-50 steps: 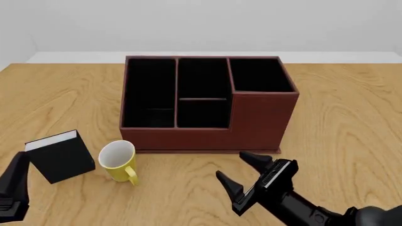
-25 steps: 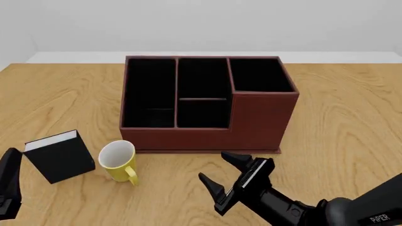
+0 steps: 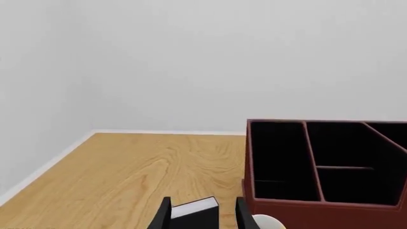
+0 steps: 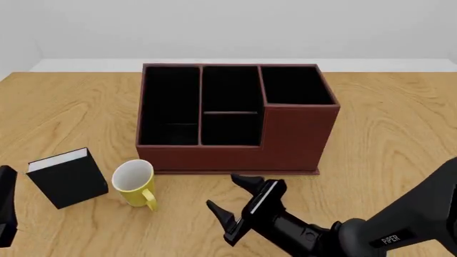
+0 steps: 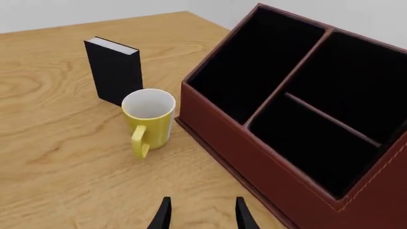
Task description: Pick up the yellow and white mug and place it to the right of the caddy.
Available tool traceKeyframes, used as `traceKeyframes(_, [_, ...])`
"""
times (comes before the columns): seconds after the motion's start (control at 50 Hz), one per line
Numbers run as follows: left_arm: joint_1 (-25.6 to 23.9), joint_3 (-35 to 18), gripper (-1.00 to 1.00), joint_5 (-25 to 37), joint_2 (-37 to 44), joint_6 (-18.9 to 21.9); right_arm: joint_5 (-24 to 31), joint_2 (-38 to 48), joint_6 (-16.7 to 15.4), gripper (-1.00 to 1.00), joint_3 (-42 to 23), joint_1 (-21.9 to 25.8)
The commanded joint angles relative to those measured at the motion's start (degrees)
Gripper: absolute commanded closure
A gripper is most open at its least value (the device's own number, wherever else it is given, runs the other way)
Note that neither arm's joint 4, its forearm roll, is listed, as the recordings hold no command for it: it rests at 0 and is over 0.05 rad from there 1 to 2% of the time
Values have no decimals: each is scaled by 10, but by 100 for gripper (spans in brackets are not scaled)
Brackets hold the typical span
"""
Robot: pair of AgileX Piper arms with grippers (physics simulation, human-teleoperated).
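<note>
The yellow and white mug (image 4: pixel 134 182) stands upright on the table in front of the caddy's left front corner, its handle toward me. The reddish-brown caddy (image 4: pixel 286 140) stands in the middle of the table. My right gripper (image 4: pixel 226 194) is open and empty, low over the table, to the right of the mug and apart from it. In the right wrist view the mug (image 5: pixel 148 119) is ahead of the open fingers (image 5: pixel 164 215), beside the caddy (image 5: pixel 254 160). My left gripper (image 4: pixel 6 206) is at the left edge; its wrist view shows its fingers (image 3: pixel 164 217) apart and empty.
A small black book with white pages (image 4: pixel 68 178) stands just left of the mug; it also shows in the right wrist view (image 5: pixel 114 69) and the left wrist view (image 3: pixel 194 214). Bare wooden table (image 4: pixel 393 134) lies right of the caddy. A white wall runs behind the table.
My right gripper has moved left along the caddy's front, closer to the mug, still open. My left arm has drawn back toward the left edge. The mug has not moved.
</note>
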Motion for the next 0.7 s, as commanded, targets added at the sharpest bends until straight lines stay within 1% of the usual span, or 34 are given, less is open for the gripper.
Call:
traceKeyframes(0.02, [7,-5,-100,4,0,-1,3,35,0,-100,-29,14])
traceKeyframes(0.22, [8,-8,-100,6,0,0,14,56,1,-100,-57,21])
traceKeyframes(0.48, [7,-19,-100,16,0,2,42,54,1,-100,-83,31])
traceKeyframes(0.7, [9,-25,-100,20,0,2,49,92,2,-100,-118,39])
